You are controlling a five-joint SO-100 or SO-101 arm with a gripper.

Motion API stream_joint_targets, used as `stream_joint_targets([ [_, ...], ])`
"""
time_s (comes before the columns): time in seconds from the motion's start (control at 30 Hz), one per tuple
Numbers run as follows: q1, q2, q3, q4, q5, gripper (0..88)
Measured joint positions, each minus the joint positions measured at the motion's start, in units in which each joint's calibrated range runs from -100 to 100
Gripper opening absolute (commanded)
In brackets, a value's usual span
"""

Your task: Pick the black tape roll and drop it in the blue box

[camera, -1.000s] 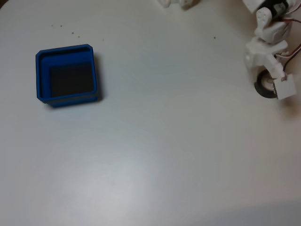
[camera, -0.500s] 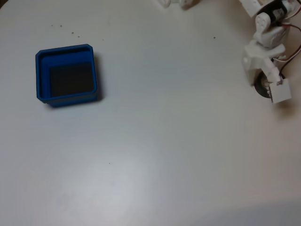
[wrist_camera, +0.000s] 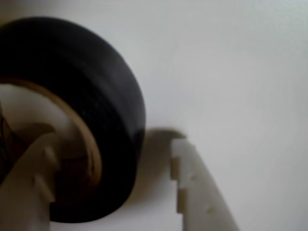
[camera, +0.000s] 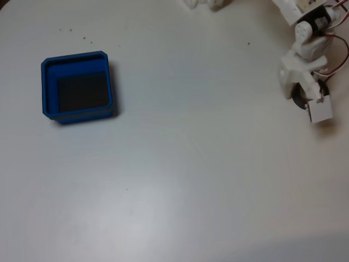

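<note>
The black tape roll lies on the white table at the far right of the fixed view, mostly covered by my white gripper, which reaches down over it. In the wrist view the black tape roll fills the left side, and its pale inner core shows. My gripper is open and straddles the roll's wall: one of the fingers sits inside the core, the other stands outside with a small gap to the tape. The blue box rests far off at the left, with its dark floor bare.
White arm parts poke in at the top edge of the fixed view. Red and white wires loop beside the wrist at the right edge. A few small dark specks dot the table above the box. A broad stretch of table separates roll and box.
The gripper has shifted slightly left and lowered onto the tape roll, which it now covers more, hiding the pale core in the fixed view. The roll and box have stayed put.
</note>
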Motion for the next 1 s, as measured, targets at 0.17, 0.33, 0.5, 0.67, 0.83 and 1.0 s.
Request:
stream_joint_targets([
  [0.17,0.0,0.0,0.0,0.0,0.0,20.2],
  [0.33,0.0,0.34,0.0,0.0,0.0,20.2],
  [0.5,-0.3,1.35,-0.72,0.0,0.0,20.2],
  [0.67,-0.3,1.52,-0.9,0.0,-0.17,20.2],
  [0.83,-0.3,1.61,-0.9,0.0,-0.25,16.8],
  [1.0,-0.3,1.61,-0.9,0.0,-0.25,0.0],
])
